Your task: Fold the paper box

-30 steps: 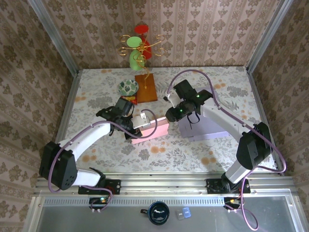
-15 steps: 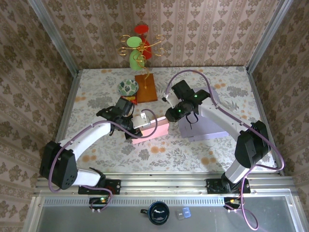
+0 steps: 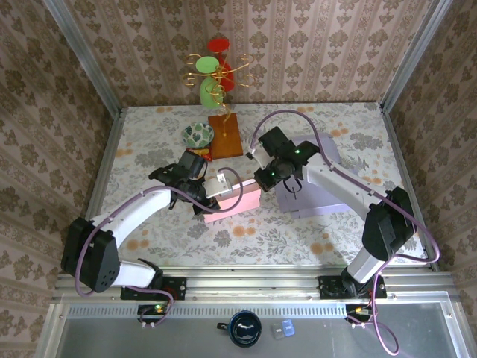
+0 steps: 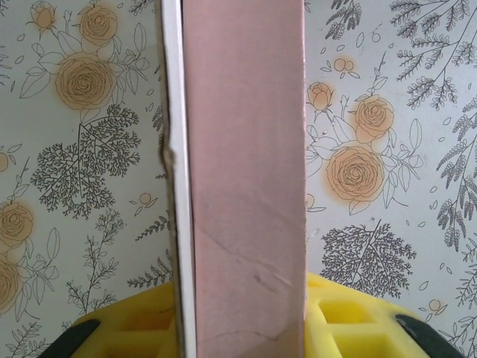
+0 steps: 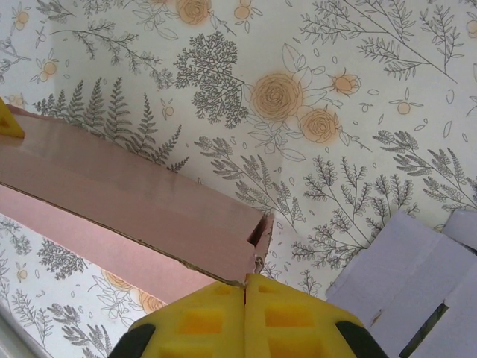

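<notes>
The pink paper box (image 3: 237, 200) lies on the flowered table, left of centre. My left gripper (image 3: 209, 194) is shut on its left end. In the left wrist view the box (image 4: 246, 149) runs straight up between the yellow fingers (image 4: 350, 317), with a white inner edge showing along its left side. My right gripper (image 3: 262, 179) hangs over the box's right end. In the right wrist view its yellow pads (image 5: 194, 321) are pressed together, and their tips (image 5: 246, 287) touch the corner of the open end of the box (image 5: 127, 194). I see nothing between them.
A flat lavender box (image 3: 320, 192) lies unfolded under the right arm, and its edge (image 5: 402, 276) shows close to the right gripper. At the back left stand a brown board (image 3: 226, 136), a patterned bowl (image 3: 197, 134) and a green and red ornament (image 3: 212, 74). Walls close three sides.
My right gripper has shut and shifted a little left, toward the pink box's right end. The left arm and the box have stayed put.
</notes>
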